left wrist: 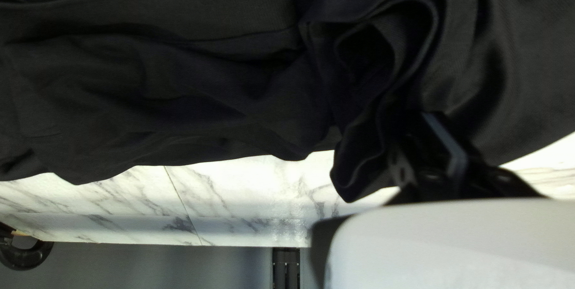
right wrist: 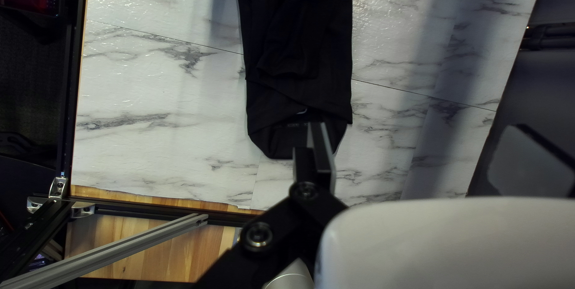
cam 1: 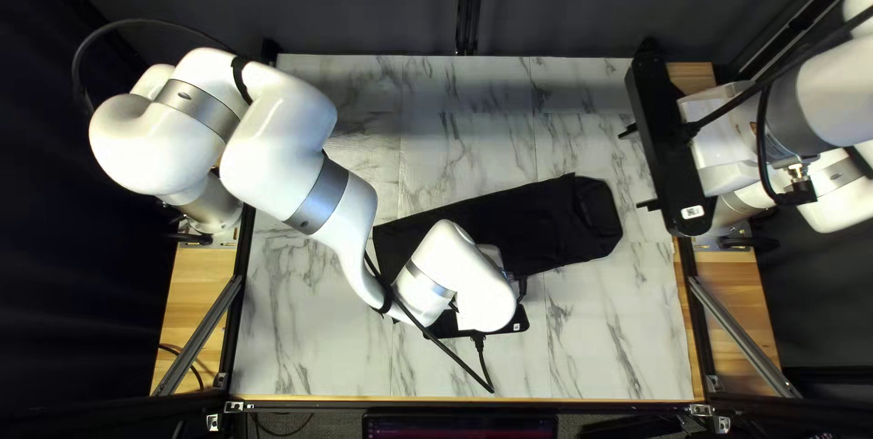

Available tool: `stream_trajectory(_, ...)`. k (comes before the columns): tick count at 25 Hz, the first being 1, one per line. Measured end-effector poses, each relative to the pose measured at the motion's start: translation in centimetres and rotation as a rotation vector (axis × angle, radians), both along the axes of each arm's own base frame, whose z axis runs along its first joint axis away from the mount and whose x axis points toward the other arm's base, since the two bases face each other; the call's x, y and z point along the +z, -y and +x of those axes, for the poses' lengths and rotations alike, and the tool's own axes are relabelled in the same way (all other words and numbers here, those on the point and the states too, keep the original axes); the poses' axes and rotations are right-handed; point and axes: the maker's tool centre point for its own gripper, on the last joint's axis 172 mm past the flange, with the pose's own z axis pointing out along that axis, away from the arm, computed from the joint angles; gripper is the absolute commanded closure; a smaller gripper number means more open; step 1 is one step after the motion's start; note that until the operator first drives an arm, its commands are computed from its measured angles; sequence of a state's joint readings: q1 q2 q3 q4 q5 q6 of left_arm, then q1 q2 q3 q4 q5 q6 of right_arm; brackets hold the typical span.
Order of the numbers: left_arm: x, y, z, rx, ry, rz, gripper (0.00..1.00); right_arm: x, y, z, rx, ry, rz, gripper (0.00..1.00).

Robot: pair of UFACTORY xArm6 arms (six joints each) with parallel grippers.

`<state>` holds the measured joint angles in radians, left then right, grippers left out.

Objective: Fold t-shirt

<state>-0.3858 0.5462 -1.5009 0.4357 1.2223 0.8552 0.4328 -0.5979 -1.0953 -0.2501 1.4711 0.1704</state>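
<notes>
The black t-shirt (cam 1: pixel 546 221) lies as a long, narrow folded strip slanting across the table. Over its left part is my left gripper (cam 1: pixel 518 322), fingers hidden beneath the wrist in the top left view. From the left wrist view, the left gripper (left wrist: pixel 426 145) is shut on bunched, looping folds of the t-shirt (left wrist: pixel 150 85). My right gripper (cam 1: pixel 634 169) hangs beyond the strip's right end, its fingers wide apart and holding nothing. In the right wrist view one finger of the right gripper (right wrist: pixel 316 148) shows in front of the tapered end of the t-shirt (right wrist: pixel 293 37); the other cannot be made out.
Bare marble tabletop (cam 1: pixel 473 143) stretches behind the t-shirt, with more along the near side. My left arm (cam 1: pixel 309 184) reaches over the table's left half, its cable hanging near the front edge. Metal struts (cam 1: pixel 741 334) flank the table, and a dark curtain (cam 1: pixel 364 2) hangs behind.
</notes>
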Motion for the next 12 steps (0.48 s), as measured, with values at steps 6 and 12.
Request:
stream_trajectory(6, 0.21, -0.02, 0.25, 0.013, 0.013, -0.003, 0.0, 0.0, 0.0, 0.0, 0.0, 0.0, 0.0, 0.0)
stream_trajectory(12, -0.53, -0.86, 0.06, 0.023, 0.004, -0.002, 0.02, 0.0, 0.0, 0.0, 0.0, 0.0, 0.0, 0.0)
